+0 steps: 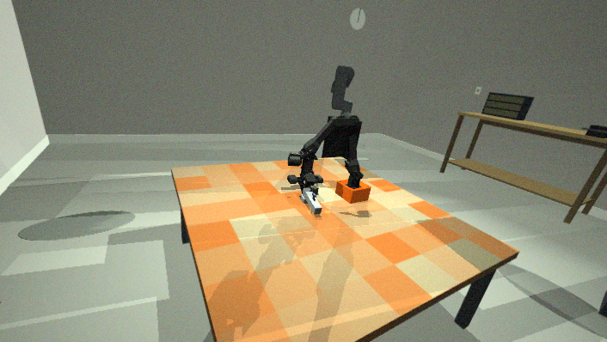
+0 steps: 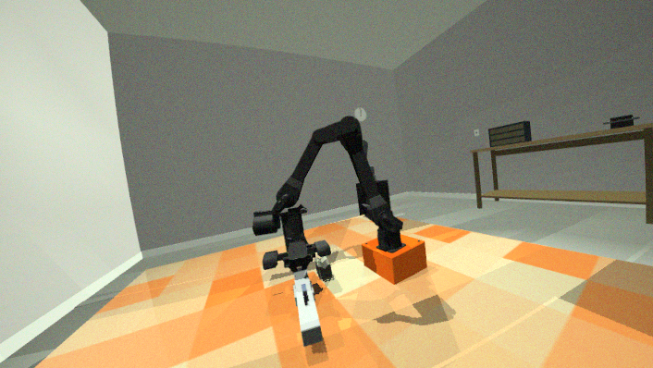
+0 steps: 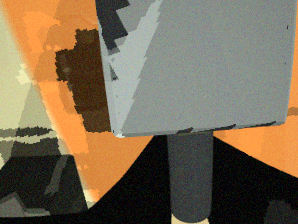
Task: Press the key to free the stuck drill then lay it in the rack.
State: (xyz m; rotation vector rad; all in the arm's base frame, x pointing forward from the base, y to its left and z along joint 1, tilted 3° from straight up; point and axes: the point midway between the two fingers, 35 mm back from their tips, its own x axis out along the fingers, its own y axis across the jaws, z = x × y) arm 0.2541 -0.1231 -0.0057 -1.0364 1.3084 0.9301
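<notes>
The long light grey block (image 1: 312, 203) (image 2: 307, 312) (image 3: 210, 70) lies on the table. A small dark piece (image 2: 305, 297), seemingly the key, shows in its top; how far it is pressed cannot be told. The drill (image 3: 190, 172) is a dark grey cylinder at the block's end nearest the arm. My gripper (image 1: 306, 188) (image 2: 301, 272) (image 3: 177, 137) points down there, its black fingers shut on the drill from both sides. The drill still meets the block's edge in the wrist view. A small dark, grey-green piece (image 2: 325, 269) (image 3: 40, 185), seemingly the rack, stands close beside the gripper.
The arm's orange base box (image 1: 352, 192) (image 2: 394, 261) stands on the patchwork table (image 1: 344, 275) (image 2: 185, 333), to the right of the block in the top and exterior views. A wooden bench (image 1: 529, 125) (image 2: 564, 143) with dark boxes stands off to the right.
</notes>
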